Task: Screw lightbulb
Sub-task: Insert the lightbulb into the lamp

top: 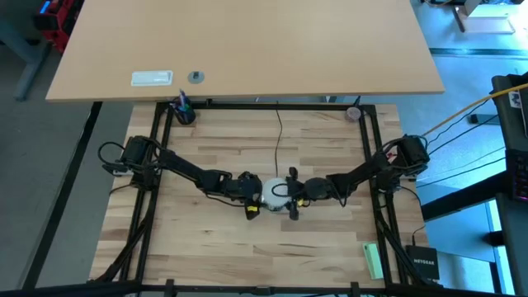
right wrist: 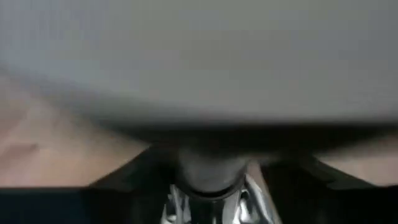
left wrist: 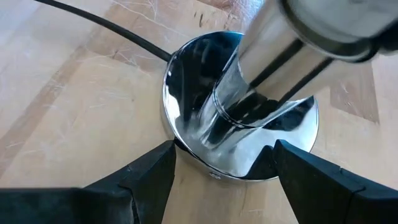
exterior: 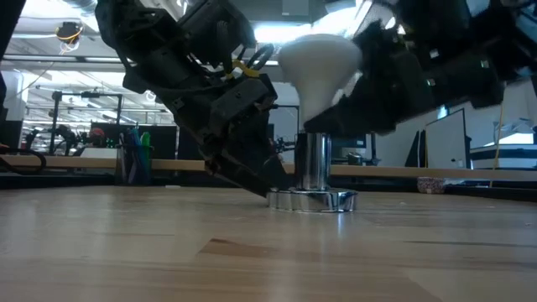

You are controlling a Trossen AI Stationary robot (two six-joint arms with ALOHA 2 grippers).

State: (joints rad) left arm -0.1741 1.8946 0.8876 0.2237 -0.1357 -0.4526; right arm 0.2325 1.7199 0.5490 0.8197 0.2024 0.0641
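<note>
Pale wood of the counter (exterior: 168, 252) carried the socket (exterior: 315, 168) at its middle, upright on its round chrome foot. The left gripper (left wrist: 224, 155) lay low at the socket's 9 o'clock. Its jaws stood wide around the foot, with a finger (left wrist: 149, 174) against the rim on either side, so it appeared to be holding the socket down.

The bulb (exterior: 323, 59) sat in the top of the socket, dome up and neck in the chrome tube. Seen level across the counter, it looked close to upright. How far the threads had gone in was hidden.

The right gripper (top: 294, 195) came in from 3 o'clock and was pressed close to the dome. Whether its jaws gripped the dome or stood clear of it could not be told.

The step in hand was probably the turning. To do it well, the right jaws would grip the dome squarely at its widest part and lightly, since frosted glass slips and can crack. The turn would stay in line with the tube so the threads do not cross. The left jaws would keep the foot from spinning along with the bulb. Turning would be done in short arcs, with a release and a fresh grip between them.

The cord (top: 278, 136) ran off toward 12 o'clock, clear of both arms.
</note>
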